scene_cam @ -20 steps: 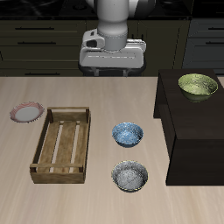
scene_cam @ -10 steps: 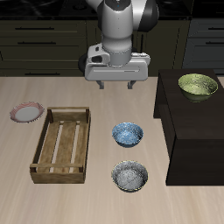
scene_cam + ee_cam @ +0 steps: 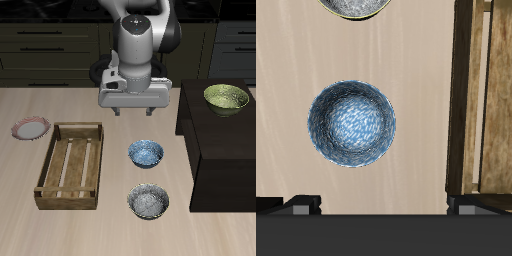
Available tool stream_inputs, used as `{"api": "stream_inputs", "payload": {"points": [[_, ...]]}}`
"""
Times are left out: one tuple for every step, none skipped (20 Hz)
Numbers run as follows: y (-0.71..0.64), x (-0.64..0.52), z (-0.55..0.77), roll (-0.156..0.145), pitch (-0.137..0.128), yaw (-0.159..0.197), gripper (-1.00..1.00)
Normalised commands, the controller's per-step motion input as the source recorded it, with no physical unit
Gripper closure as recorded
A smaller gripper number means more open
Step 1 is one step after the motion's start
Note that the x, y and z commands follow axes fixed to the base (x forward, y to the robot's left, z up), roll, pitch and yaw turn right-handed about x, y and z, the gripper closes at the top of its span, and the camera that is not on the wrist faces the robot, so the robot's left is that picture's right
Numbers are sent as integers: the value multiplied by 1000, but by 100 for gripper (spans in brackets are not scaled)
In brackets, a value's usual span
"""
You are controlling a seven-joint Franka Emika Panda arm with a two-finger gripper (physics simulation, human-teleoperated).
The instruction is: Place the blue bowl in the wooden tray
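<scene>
- A small pink dish [image 3: 30,128] lay at the left edge of the exterior frame, on the table [image 3: 110,225], just beside the tray's far corner.
- The tray [image 3: 70,165] sat left of centre in the exterior frame, long axis running front to back, with nothing inside; its slatted bottom was visible. In the wrist view one tray wall [image 3: 463,95] appeared beside the blue bowl, apart from it.
- The gripper [image 3: 133,109] hung at upper centre of the exterior frame, above the table and behind the blue bowl, not touching it. Its two fingers pointed down and stood wide apart, holding nothing.
- The blue bowl [image 3: 145,153] stood upright on the table at centre frame, just beside the tray and apart from it. In the wrist view the blue bowl [image 3: 352,124] was seen from straight above.
- The grey bowl [image 3: 149,202] stood nearer the front edge, close to the blue bowl without touching.
- A green bowl [image 3: 226,98] rested on a dark raised block [image 3: 215,150] at the right of the frame.
</scene>
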Motion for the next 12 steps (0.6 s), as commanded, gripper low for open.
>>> {"api": "stream_inputs", "payload": {"points": [[38,105,-586,13,52,-38,-100],[24,28,-247,2,19,-6,-100],[51,-6,-197,7,-1,-2,-100],[37,-6,-270,17,6,-1,-100],[18,7,-242,19,-3,-44,-100],[0,0,0,0,0,0,-100],[15,115,-454,-14,31,-29,-100],[7,60,-233,28,8,-43,-100],[-27,79,-279,-26,5,-1,-100],[-3,100,-290,14,61,-10,-100],[-15,56,-238,0,7,-3,-100],[-86,95,-205,-43,7,-11,-100]]}}
